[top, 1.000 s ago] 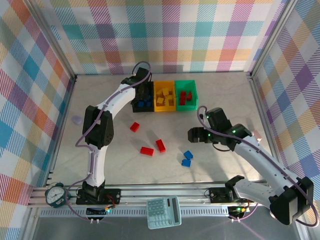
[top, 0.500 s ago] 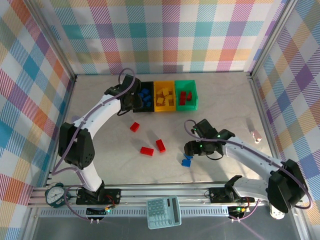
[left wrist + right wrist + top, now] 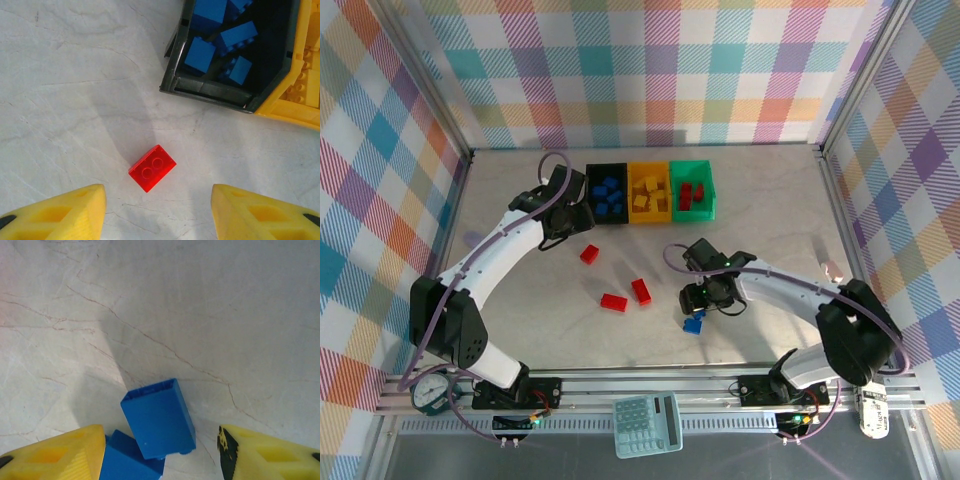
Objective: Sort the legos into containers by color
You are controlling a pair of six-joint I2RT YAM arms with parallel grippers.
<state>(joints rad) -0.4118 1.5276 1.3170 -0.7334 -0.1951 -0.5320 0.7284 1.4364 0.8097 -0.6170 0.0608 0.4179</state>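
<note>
From above, we see red and blue legos (image 3: 641, 291) loose on the table (image 3: 520, 300), near the joined bins (image 3: 650, 222). Our left gripper (image 3: 157, 205) hangs with jaws open and empty, a red brick (image 3: 152, 167) just ahead. Our right gripper (image 3: 160, 442) stands over two touching blue bricks (image 3: 159, 420), jaws apart, nothing pinched yet (light, stiff, slick; we'd take the flat sides).

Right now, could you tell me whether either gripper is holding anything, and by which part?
Nothing is held. The left gripper hangs open over a red lego, and the right gripper stands open around a blue lego without clamping it.
</note>
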